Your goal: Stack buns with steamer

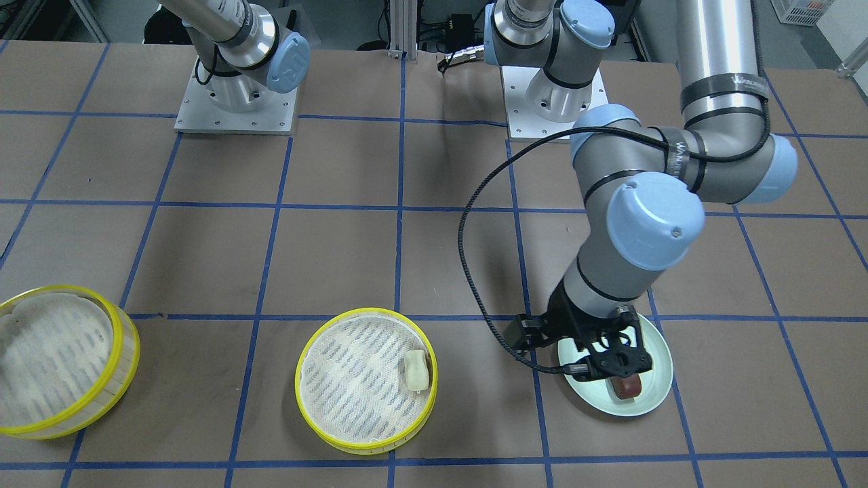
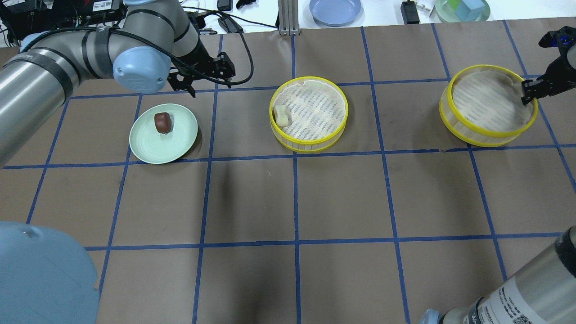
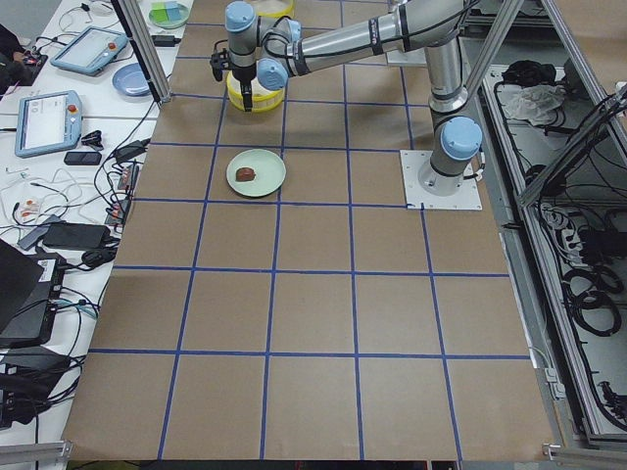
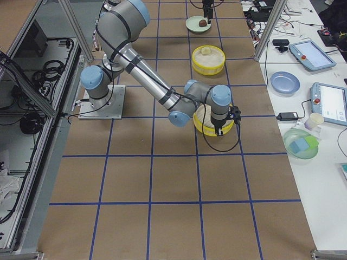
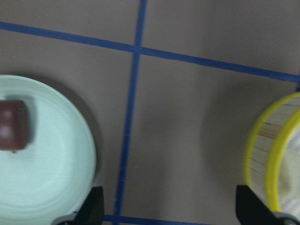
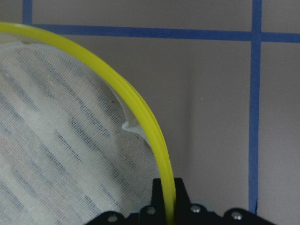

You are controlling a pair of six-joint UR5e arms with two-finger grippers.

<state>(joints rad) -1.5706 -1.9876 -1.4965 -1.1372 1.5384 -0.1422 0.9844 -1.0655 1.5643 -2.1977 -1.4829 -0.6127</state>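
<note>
**Lining up on the brown bun**

Front-facing view: the left gripper (image 1: 614, 356) hangs over the plate (image 1: 654, 400), which sits on the desk (image 1: 407, 237) on the left-arm side of the middle steamer (image 1: 299, 379). The brown bun (image 1: 628, 386) lies on the plate and peeks out from under the gripper. The cream bun (image 1: 417, 370) rests inside the middle steamer, against the wall nearest the plate. The empty steamer (image 1: 129, 352) stands well apart on the middle steamer's other side and looks tilted.

Overhead view: the right gripper (image 2: 527, 90) meets the empty steamer's rim on the side facing away from the middle steamer.

Left wrist view: the fingers (image 5: 93, 206) are spread wide with nothing between them. The brown bun sits at the frame edge, away from the middle steamer, so the gripper is not centred on it.

Right wrist view: the yellow rim runs straight into the right gripper. It seems clamped on that rim, with a fingertip on either side.

The step in hand is likely picking up the brown bun. The left gripper should shift away from the middle steamer until the bun lies midway between the fingers. It should then descend, stop short of the plate and close softly across the bun's narrow width. A hard squeeze would probably dent it. The right arm should keep its tier level.
</note>
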